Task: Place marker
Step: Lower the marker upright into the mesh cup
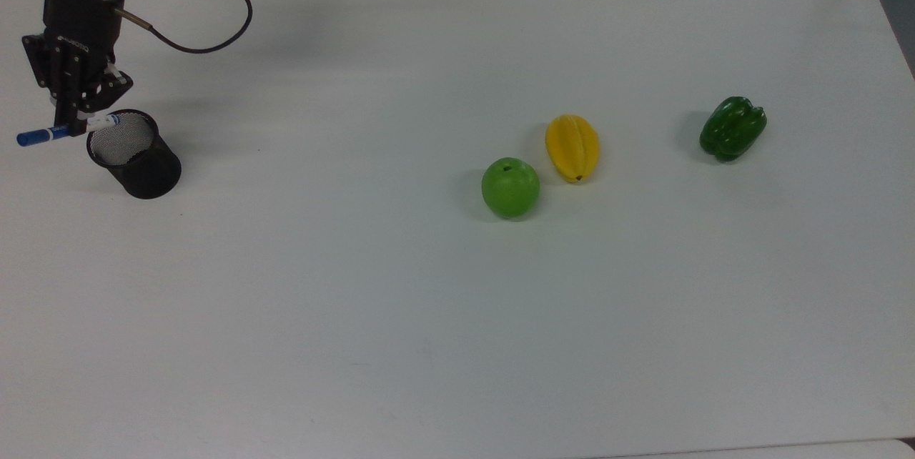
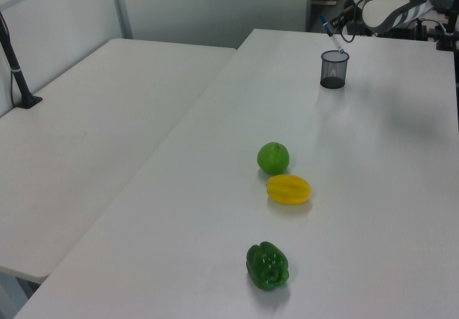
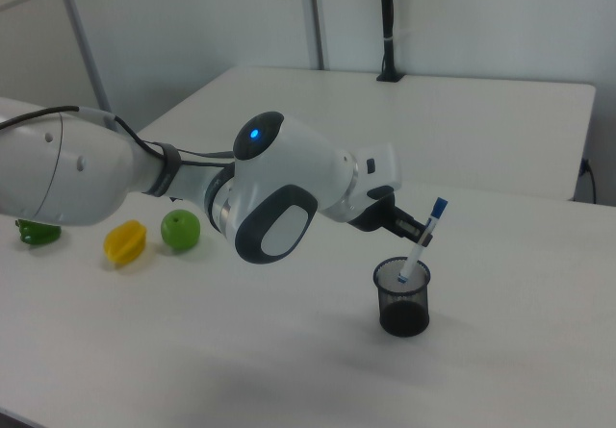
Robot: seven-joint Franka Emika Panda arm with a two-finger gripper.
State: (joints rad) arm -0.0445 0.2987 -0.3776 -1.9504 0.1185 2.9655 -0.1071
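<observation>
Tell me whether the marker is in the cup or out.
Partly in: the marker, tilted in the pincer, has its lower tip inside the mesh cup's rim.

Robotics lab, white tables (image 2: 107, 111), partition walls (image 3: 192, 24), toy fruit (image 1: 510, 187)

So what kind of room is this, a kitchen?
Probably a robot lab, not a kitchen. A robot arm's end effector holds a marker over a mesh cup, and fruit that looks like toys sits on a plain white table.

Bare table (image 1: 357, 302) (wide) separates mesh cup (image 1: 136, 155) from fruit (image 1: 510, 187)
</observation>
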